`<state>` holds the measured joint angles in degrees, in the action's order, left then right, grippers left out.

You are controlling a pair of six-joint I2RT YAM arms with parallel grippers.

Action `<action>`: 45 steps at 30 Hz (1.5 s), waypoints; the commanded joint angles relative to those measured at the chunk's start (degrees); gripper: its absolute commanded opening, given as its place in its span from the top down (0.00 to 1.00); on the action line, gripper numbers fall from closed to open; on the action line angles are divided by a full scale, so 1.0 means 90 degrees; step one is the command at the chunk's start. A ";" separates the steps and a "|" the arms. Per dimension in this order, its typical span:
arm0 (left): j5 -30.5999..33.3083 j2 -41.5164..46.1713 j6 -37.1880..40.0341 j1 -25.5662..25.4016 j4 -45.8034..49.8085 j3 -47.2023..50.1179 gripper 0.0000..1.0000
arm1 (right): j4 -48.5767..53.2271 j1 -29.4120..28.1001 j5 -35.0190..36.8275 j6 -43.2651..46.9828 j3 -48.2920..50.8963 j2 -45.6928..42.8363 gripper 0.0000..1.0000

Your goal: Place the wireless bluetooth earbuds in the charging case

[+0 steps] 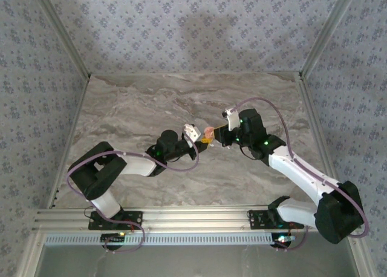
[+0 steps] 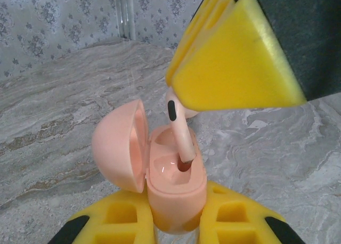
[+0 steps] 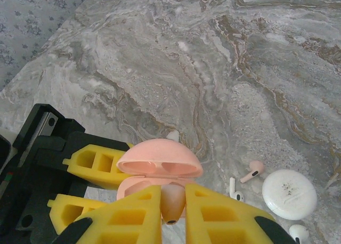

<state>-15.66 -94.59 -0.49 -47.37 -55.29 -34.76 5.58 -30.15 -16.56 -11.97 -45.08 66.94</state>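
your marbled grey surface (image 1: 151,101) carries everything here. from overhead, the left arm (image 1: 100,171) reaches in from 8 o'clock and the right arm (image 1: 302,171) from 4 o'clock, and they meet near the middle of the surface. your left gripper (image 2: 176,222) is clamped on the base of the charging case (image 2: 173,183), whose salmon-pink lid stands open at 9 o'clock of the base in the left wrist view. your right gripper (image 3: 173,212) is closed on a pink earbud (image 2: 178,129), pinched between its yellow fingers (image 3: 125,217); the earbud stands over the open case, stem down, its tip at the mouth of one well. in the right wrist view a white disc (image 3: 289,186) lies on the surface at about 4 o'clock from the case, well apart from it. a second pink earbud (image 3: 252,171) lies just beside the disc at its 10 o'clock, and two white earbuds (image 3: 234,189) lie near the disc, one at its 9 o'clock and one at its 6 o'clock.
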 commanded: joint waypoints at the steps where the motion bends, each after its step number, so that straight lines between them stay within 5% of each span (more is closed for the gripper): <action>1: -0.0153 0.0265 0.0118 -0.0036 -0.0312 0.0044 0.93 | 0.0179 -0.0007 -0.0132 0.0221 0.0073 -0.0070 0.84; 45: -0.0262 0.0577 0.0887 -0.0156 -0.0039 0.0201 0.92 | 0.0477 -0.0136 -0.0184 0.0977 0.0021 -0.0849 0.84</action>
<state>-18.17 -91.37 6.46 -48.40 -55.09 -32.47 8.84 -31.18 -19.25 -4.47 -43.75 61.23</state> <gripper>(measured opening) 0.160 0.164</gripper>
